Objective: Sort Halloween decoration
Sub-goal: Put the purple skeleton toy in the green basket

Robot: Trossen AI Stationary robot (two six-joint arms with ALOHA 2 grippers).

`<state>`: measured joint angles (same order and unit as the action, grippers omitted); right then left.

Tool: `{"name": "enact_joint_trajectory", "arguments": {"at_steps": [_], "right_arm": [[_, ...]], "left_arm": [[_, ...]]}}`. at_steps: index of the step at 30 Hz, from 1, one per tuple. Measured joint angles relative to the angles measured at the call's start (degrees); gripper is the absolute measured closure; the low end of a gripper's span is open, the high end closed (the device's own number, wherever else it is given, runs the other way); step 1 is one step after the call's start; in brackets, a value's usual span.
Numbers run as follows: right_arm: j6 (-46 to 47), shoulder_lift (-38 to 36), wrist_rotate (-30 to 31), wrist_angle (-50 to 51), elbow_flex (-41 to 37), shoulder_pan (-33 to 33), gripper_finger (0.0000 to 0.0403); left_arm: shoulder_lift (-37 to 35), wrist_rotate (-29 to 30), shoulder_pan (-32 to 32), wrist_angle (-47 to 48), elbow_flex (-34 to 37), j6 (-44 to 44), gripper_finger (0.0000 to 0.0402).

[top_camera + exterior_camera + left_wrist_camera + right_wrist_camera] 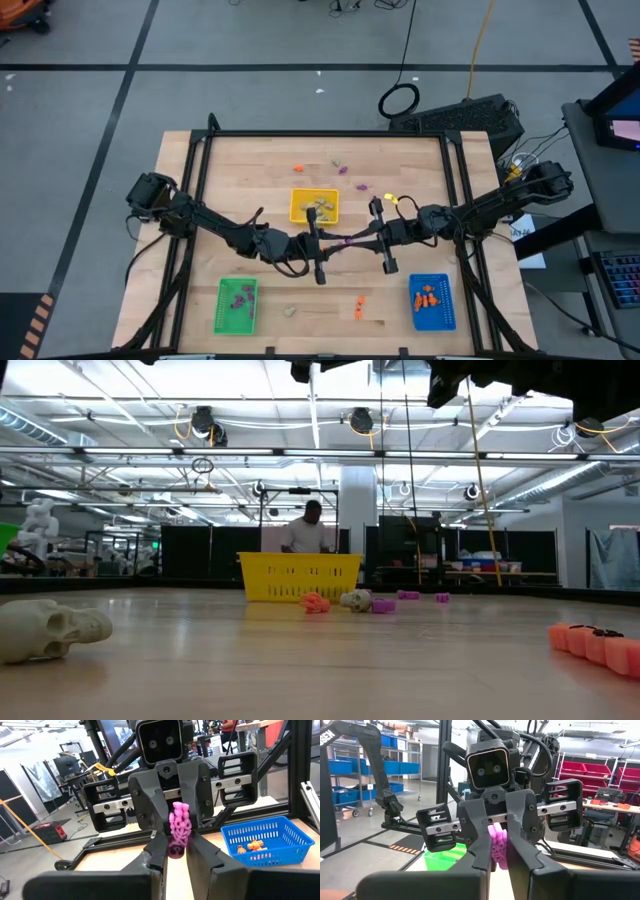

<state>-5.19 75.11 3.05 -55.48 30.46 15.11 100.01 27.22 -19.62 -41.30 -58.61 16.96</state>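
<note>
Handover mid-air over worktop (270, 160) centre: L gripper (318, 243) and R gripper (378, 238) both pinch the purple decoration (179, 827) between them, so you should confirm L grip firm before R lets go, then carry to green tray (237, 305).

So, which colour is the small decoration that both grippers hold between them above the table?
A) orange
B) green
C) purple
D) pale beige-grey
C: the left gripper and the right gripper both close their jaws on one purple decoration, mid-air between the two arms.
</note>
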Motion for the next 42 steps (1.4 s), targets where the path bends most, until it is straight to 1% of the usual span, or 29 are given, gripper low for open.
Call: {"name": "enact_joint_trajectory", "arguments": {"at_steps": [3,5,8,14,17,20,22,23,26,28,31,37,40,42], "right_arm": [[0.0,0.0,0.1,0.0,0.0,0.0,0.0362],[0.0,0.0,1.4,0.0,0.0,0.1,0.0346],[0.0,0.0,2.6,0.6,0.0,0.1,0.0311],[1.4,0.0,2.3,1.4,0.0,0.3,0.0228],[1.5,-0.1,2.7,2.2,0.0,0.8,0.0199],[1.4,-0.2,2.9,2.5,0.2,0.9,0.0181],[1.3,-0.6,3.2,3.1,0.1,0.8,0.0174],[1.1,-0.9,4.6,4.2,0.1,0.7,0.0173],[1.1,-2.2,8.7,8.2,0.0,0.5,0.0172],[1.4,-3.3,9.7,10.8,0.0,0.7,0.0173],[2.3,-3.8,9.6,13.8,0.0,0.7,0.0175],[4.2,-3.8,9.0,17.5,0.0,0.7,0.0176],[5.1,-3.9,9.1,19.8,0.0,0.7,0.0176],[6.0,-3.9,9.0,21.4,0.0,0.8,0.0176]], "left_arm": [[0.0,0.0,0.0,0.0,0.0,0.0,0.0357],[0.0,0.4,0.0,0.0,0.0,0.0,0.0358],[0.0,0.9,0.1,0.3,0.0,0.0,0.0358],[-0.1,0.9,0.1,0.5,0.0,0.2,0.0359],[-1.0,0.8,0.0,2.4,0.0,0.3,0.0359],[-2.4,0.8,-0.3,4.9,0.0,0.0,0.036],[-4.0,0.7,-1.0,6.9,0.1,0.0,0.036],[-4.7,-0.3,-1.4,6.9,0.0,-0.1,0.036],[-7.1,-0.7,-2.6,9.8,0.0,-0.1,0.036],[-8.6,-0.3,-3.1,12.4,0.0,0.0,0.036],[-11.5,0.2,-3.8,15.3,0.0,-0.1,0.036],[-16.4,4.3,-5.1,24.5,0.0,-0.2,0.036],[-19.4,4.8,-6.0,29.3,0.0,-2.2,0.036],[-21.5,5.5,-6.5,34.6,0.0,-4.0,0.036]]}}
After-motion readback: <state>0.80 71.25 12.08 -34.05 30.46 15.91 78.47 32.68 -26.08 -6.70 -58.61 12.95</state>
